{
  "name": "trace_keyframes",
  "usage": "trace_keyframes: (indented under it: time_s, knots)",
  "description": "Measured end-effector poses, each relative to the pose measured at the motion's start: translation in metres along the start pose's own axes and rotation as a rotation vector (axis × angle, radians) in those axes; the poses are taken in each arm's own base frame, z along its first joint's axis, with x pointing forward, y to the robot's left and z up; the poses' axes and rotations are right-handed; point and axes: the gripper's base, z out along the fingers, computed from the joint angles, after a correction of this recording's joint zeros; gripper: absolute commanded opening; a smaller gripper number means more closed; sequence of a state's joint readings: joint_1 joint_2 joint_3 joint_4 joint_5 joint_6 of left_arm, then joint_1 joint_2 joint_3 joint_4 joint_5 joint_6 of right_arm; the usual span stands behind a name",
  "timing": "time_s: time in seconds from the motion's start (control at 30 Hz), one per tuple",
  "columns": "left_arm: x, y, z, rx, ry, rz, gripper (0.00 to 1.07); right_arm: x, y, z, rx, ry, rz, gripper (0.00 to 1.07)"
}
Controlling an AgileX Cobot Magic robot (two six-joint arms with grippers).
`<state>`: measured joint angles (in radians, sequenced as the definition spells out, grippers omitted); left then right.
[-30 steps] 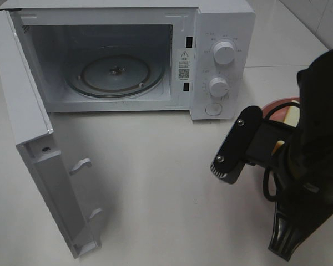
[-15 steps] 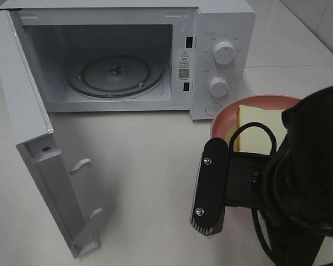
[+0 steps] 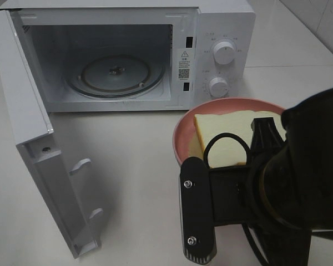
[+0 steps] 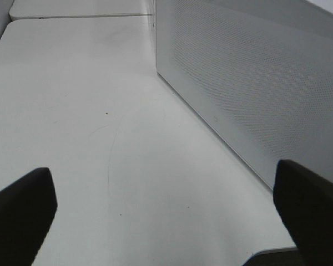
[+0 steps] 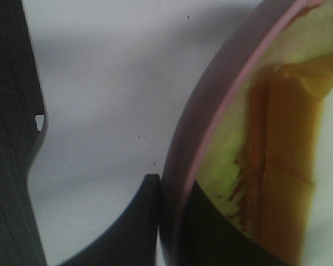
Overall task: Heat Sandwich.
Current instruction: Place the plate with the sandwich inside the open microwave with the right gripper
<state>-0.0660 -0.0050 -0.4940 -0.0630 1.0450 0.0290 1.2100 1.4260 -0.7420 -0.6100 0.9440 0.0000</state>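
The right claw was clamped on the plate rim, sandwich aboard; the open microwave lay far-left; the left claw gaped empty.

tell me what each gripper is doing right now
left gripper: open, holding nothing
right gripper: shut on the rim of the pink plate that carries the sandwich

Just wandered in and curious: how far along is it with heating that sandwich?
Done: the microwave door stands open, the glass turntable bare. In hand: the right pincer grips the pink plate by its rim, the sandwich on it, not yet inside. Left: plate onto the turntable, door shut, dials turned.
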Motion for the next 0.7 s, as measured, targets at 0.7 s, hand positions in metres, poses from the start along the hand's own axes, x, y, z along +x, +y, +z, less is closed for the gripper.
trace_keyframes:
  time_s: [0.7]
  knots:
    - [0.000, 0.000, 0.000, 0.000, 0.000, 0.000, 1.00, -0.010, -0.018, 0.008, 0.050, -0.178, -0.286, 0.00]
